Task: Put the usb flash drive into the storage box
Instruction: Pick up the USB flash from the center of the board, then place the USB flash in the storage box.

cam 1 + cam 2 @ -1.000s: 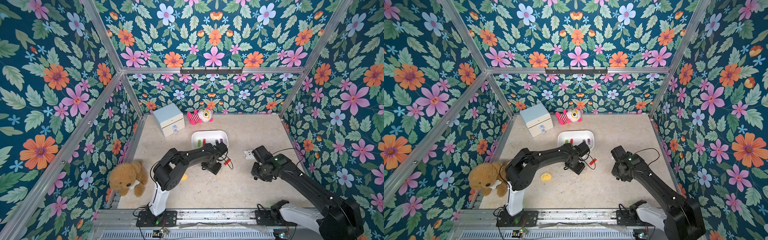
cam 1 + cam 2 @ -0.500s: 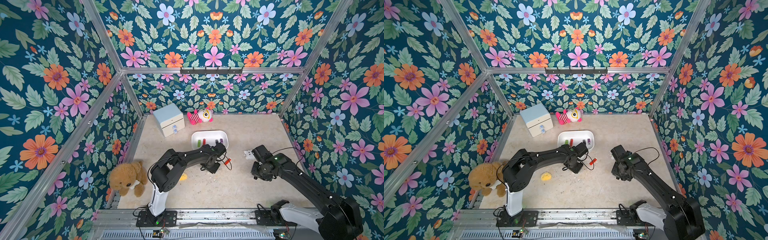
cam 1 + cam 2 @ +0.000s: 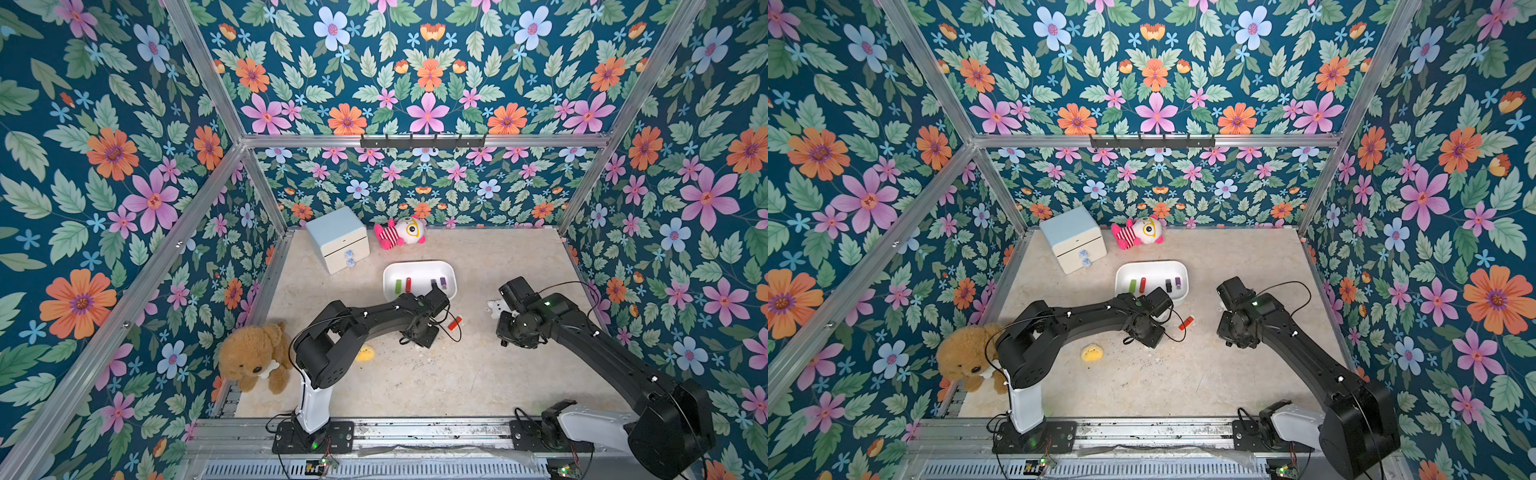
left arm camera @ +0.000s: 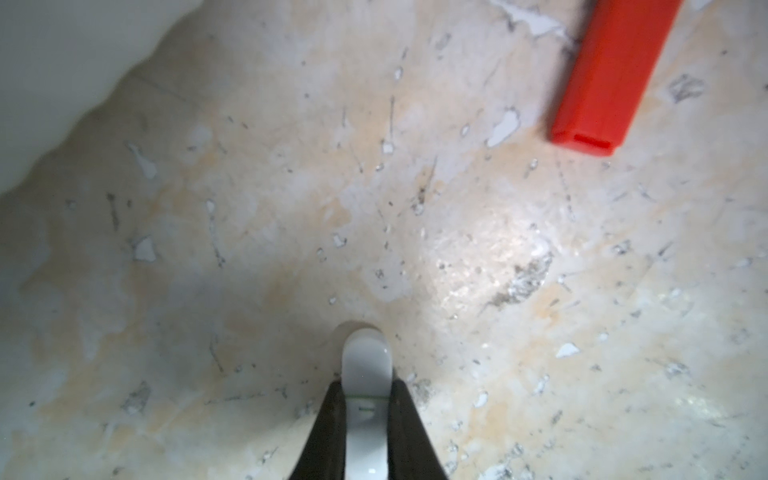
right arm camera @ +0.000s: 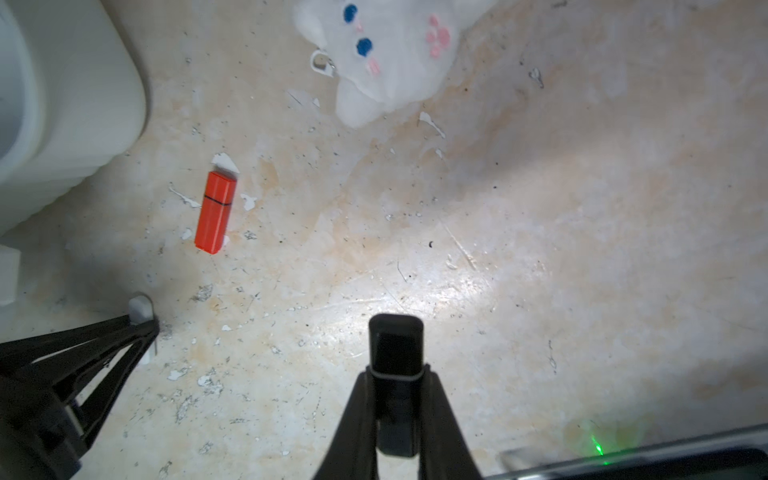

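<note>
Clamping down from the spread it had a second ago, the left gripper [image 4: 367, 388] now grasps a white drive [image 4: 365, 357], low over the table [image 4: 249, 208] just off the robot-side wall of the box [image 3: 420, 275]. Its wrist sits slightly further left than before. Right of it, a red drive [image 3: 454, 323] lies flat on the table, unmoved and touched by neither gripper, outside the box and just off its near right corner. Further right of the box, the right gripper [image 5: 397, 374] stays clenched on a black drive [image 5: 395, 336], slightly further back than before.
</note>
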Available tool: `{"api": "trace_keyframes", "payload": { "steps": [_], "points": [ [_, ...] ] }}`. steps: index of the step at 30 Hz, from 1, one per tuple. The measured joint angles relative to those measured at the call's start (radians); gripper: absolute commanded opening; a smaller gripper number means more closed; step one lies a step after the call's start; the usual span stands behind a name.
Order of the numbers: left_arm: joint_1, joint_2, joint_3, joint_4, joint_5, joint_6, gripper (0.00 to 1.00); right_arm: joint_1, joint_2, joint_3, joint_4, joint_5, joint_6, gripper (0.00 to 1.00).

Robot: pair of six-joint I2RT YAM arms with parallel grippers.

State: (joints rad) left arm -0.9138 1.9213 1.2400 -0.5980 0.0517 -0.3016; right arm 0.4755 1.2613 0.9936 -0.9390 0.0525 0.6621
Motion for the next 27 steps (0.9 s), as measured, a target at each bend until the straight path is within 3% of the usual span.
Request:
{"api": "trace_keyframes", "payload": {
  "steps": [8,12,20,27],
  "points": [
    [0.000,-0.018,-0.007,0.006,0.000,-0.029,0.00,0.000,0.136,0.194,0.006,-0.020,-0.064,0.00],
    [0.008,-0.070,-0.002,-0.093,0.009,-0.063,0.00,0.000,0.221,0.288,0.018,-0.030,-0.099,0.00],
    [0.084,-0.184,0.088,-0.223,-0.031,-0.091,0.00,0.010,0.382,0.458,0.018,-0.074,-0.154,0.00],
    [0.207,-0.276,0.106,-0.308,-0.071,-0.091,0.00,0.059,0.603,0.714,-0.015,-0.103,-0.213,0.00]
  ]
}}
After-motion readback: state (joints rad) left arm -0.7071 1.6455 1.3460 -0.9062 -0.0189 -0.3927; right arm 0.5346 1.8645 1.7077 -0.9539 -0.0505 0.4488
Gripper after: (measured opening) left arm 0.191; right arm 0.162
